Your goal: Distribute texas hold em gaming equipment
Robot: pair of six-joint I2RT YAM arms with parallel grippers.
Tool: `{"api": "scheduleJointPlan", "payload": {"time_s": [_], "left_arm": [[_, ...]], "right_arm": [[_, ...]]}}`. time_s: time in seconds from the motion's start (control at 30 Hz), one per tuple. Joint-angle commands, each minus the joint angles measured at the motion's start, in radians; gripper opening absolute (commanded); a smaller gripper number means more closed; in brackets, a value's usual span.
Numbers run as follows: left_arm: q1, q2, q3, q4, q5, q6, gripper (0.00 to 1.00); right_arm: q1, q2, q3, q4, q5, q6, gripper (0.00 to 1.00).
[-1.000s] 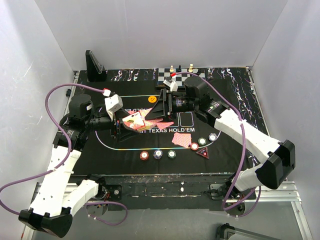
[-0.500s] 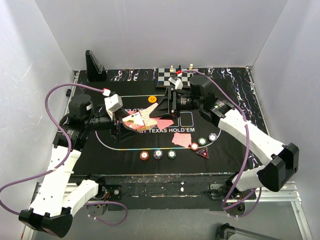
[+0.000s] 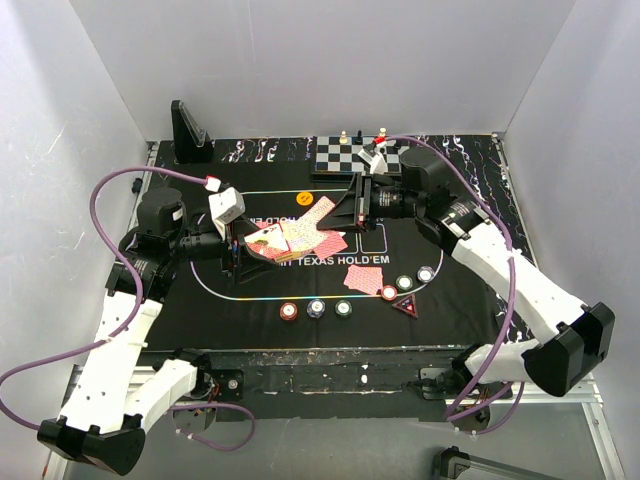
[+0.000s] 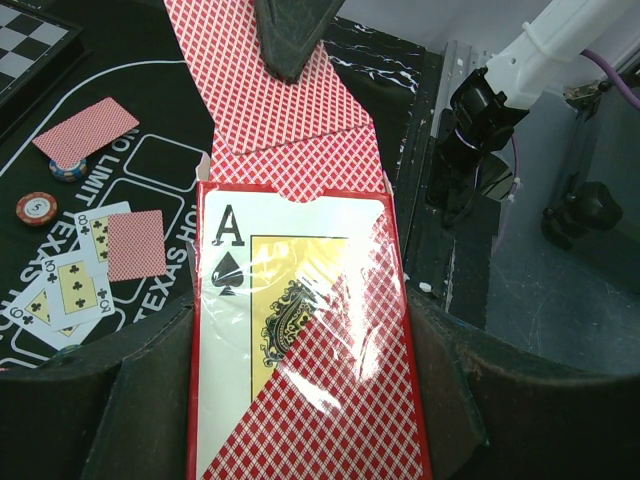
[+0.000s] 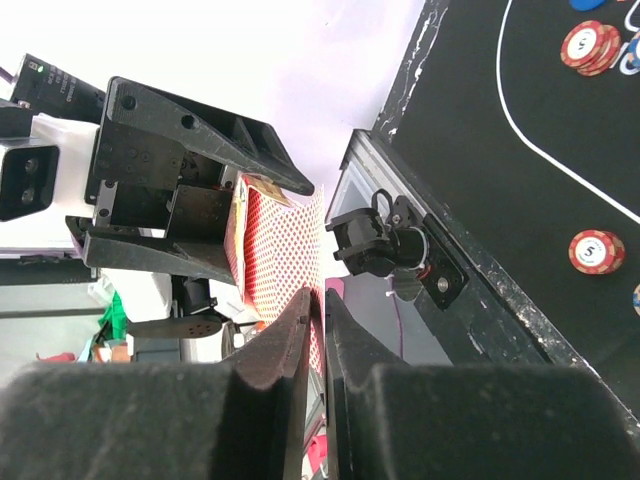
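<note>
Chips (image 3: pixel 316 307): in a row, nearer the arm bases than the card box.
Left gripper (image 3: pixel 240 247): clamped on the card box (image 4: pixel 300 340).
Red-backed card (image 4: pixel 285 120): sticking out of the box mouth. Likely thin, slick and bendy, so pinch it flat at the far edge.
Right gripper (image 5: pixel 313 318): beyond the box, closed on that card.

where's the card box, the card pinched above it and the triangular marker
card box (image 4: pixel 300 340), left wrist view, middle of its ace-printed front
card (image 4: pixel 270 110), left wrist view, red patterned back above the box mouth
triangular marker (image 3: pixel 406 306), top view, centre of the triangle
</note>
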Motion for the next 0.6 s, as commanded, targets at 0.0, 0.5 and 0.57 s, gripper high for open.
{"api": "scheduleJointPlan", "payload": {"time_s": [0.0, 0.5, 0.57], "left_arm": [[0.004, -0.017, 0.026, 0.043, 0.038, 0.000, 0.00], [0.002, -0.031, -0.023, 0.074, 0.049, -0.012, 0.00], [0.004, -0.036, -0.024, 0.077, 0.051, -0.014, 0.00]], "right_arm": [[-0.030, -0.043, -0.024, -0.006, -0.002, -0.019, 0.11], [-0.209, -0.068, -0.113, 0.058, -0.049, 0.004, 0.01], [-0.211, -0.028, -0.130, 0.068, -0.043, -0.010, 0.01]]}}
